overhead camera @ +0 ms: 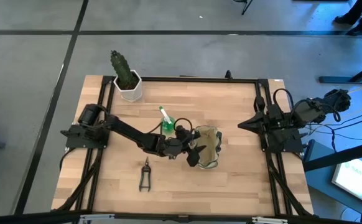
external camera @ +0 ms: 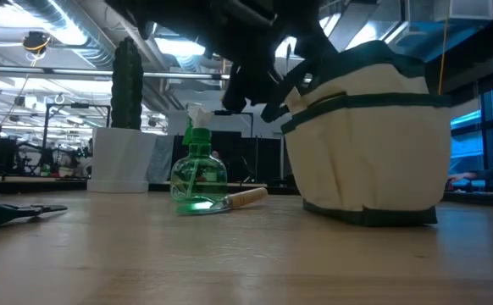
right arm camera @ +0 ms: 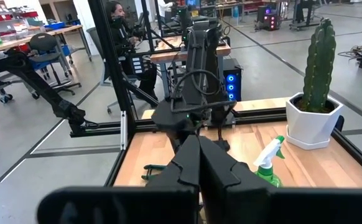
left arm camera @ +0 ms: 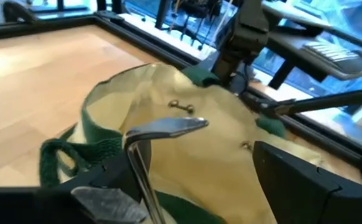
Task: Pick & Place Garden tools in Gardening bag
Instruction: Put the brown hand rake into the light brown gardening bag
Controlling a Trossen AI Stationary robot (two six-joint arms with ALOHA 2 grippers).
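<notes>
1. Left gripper [overhead camera: 196, 154] of mine hangs at the mouth of the khaki fabric tote with dark green trim [overhead camera: 209, 148], part open by a metal hand tool [left arm camera: 145, 163] whose curved steel tines point over the opening.
2. That tool is stiff, slick steel; I judge a firm hold low on the shank would stop it swivelling.
3. The tote is soft and will likely sag if nudged, so I should lower into it cleanly.
4. On the table sit the round green spray bottle with white nozzle [overhead camera: 166, 121], a wooden-handled tool [external camera: 240, 199] beside it, and black pruning shears [overhead camera: 145, 175] lying apart.
5. My right gripper [right arm camera: 199, 163] waits pinched together at the table's right edge.
</notes>
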